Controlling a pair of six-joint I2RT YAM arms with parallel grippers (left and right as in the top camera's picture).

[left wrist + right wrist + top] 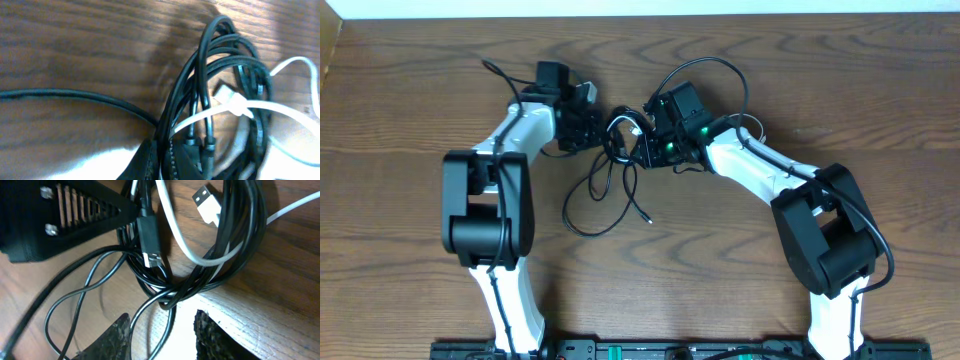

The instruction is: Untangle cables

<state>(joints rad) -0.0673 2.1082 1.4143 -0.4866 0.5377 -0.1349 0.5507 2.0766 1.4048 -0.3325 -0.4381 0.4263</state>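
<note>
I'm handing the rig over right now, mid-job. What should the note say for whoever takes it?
Left gripper: shut, apparently pinching black strands of the cables.
Right gripper: open, with one finger on either side of a black strand, not clamped.
Cables: one tangled bundle lying between the two grippers. The white cable is threaded through the black coils, and the black loops trail toward the robot's side.
Done: nothing separated yet.
Left: draw the white cable out of the coils, then part the black ones and lay each out on its own.
</note>
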